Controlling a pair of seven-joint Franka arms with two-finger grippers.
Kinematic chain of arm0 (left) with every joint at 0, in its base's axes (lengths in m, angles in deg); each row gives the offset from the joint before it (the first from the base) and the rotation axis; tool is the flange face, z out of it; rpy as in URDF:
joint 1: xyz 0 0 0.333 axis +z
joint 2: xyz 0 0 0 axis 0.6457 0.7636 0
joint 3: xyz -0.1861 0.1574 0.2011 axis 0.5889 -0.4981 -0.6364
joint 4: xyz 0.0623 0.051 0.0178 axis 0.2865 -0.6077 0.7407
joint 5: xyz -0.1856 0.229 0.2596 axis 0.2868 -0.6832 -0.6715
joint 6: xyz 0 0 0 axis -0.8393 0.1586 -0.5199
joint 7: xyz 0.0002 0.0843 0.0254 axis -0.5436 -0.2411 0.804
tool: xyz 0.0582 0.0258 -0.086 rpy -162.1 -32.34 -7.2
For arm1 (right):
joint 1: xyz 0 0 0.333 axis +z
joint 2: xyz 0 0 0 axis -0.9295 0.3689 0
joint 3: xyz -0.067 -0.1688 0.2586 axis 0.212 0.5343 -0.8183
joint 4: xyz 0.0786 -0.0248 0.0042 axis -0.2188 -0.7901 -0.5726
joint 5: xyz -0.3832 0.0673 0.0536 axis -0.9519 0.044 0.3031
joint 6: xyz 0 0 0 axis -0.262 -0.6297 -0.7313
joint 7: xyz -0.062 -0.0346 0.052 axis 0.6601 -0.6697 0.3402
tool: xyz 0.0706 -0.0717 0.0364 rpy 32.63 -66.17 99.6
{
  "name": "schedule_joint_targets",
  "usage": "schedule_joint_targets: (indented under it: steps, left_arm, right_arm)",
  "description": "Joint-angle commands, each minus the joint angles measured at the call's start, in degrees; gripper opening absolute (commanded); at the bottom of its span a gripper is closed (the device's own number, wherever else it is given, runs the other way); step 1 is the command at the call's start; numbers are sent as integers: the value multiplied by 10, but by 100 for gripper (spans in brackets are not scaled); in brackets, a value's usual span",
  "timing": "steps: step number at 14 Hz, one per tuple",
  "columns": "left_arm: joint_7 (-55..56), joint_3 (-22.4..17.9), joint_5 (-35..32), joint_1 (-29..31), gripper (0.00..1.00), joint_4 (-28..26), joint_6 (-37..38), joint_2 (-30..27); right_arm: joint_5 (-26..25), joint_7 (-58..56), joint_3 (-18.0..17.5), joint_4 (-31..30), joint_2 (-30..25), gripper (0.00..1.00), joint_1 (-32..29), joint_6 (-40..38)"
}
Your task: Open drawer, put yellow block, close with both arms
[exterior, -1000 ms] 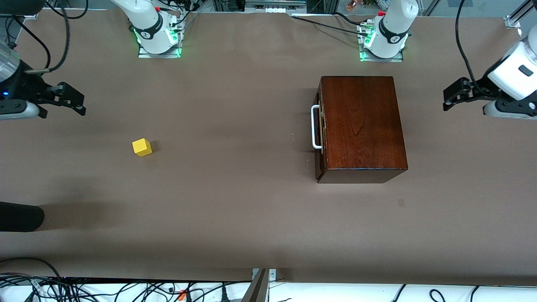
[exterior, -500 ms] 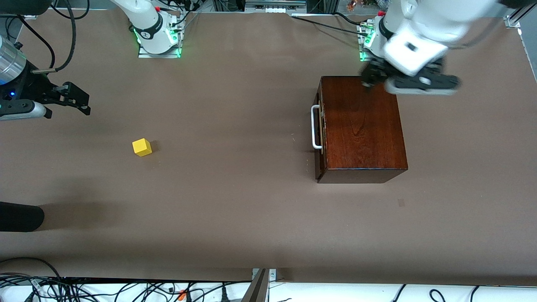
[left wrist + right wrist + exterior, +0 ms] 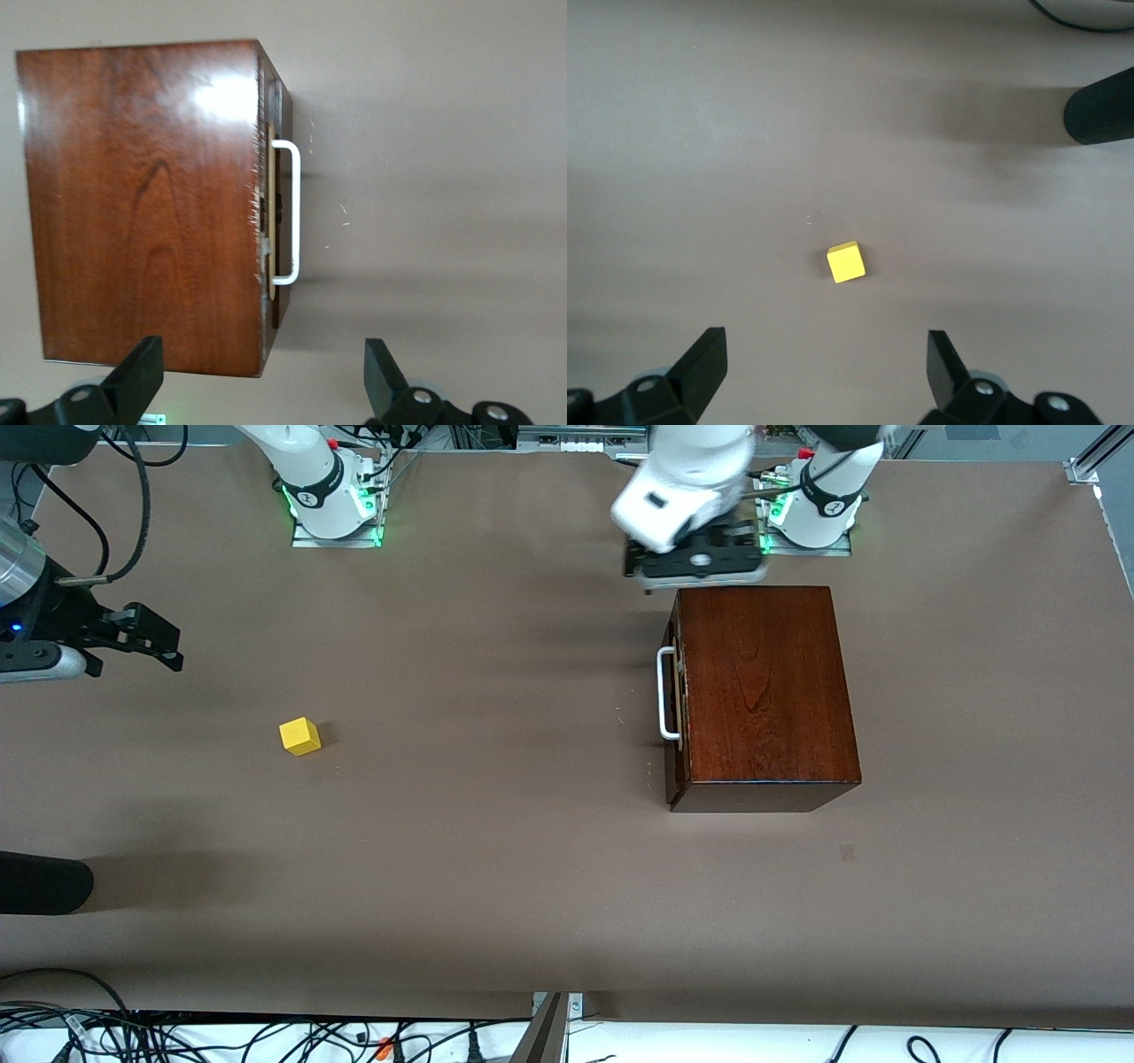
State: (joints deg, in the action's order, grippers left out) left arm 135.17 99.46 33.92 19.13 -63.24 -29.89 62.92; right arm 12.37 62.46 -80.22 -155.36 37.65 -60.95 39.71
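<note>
The left gripper (image 3: 257, 394) was up in the air with its two black fingers (image 3: 135, 376) spread wide apart. It held nothing and touched nothing. It hung over the bare table by the edge of the wooden box (image 3: 762, 691) that was closest to the robot bases. From the left wrist camera, the box lay below the hand, with one finger over the box's edge and the other finger over the brown table (image 3: 496, 850).

The drawer (image 3: 675, 695) was pushed all the way into the box. Its white handle (image 3: 288, 212) stuck out from the drawer front, and no finger was on it.

The right gripper (image 3: 824, 381) was also up in the air, over the right arm's end of the table. Its fingers (image 3: 700, 363) were wide apart too, and they held nothing. The yellow block (image 3: 846, 262) sat on the table under that hand, seen between the two fingers but well below them, so nothing touched it. In the front view the block (image 3: 299, 736) lay well apart from the box, toward the right arm's end of the table, and it sat flat on the table
</note>
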Motion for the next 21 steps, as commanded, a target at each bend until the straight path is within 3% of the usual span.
schedule_joint_targets:
  steps: [1,12,21]
  left_arm:
    - [25,-2,-48,-31,100,29,-1,53]
    - [37,-6,-144,-47,100,17,-87,180]
    - [63,-18,-191,-39,100,-30,-132,205]
  right_arm:
    - [5,1,-1,10,5,100,-4,-8]
    - [5,2,-1,11,5,100,-4,-13]
    - [5,1,0,11,6,100,-5,-9]
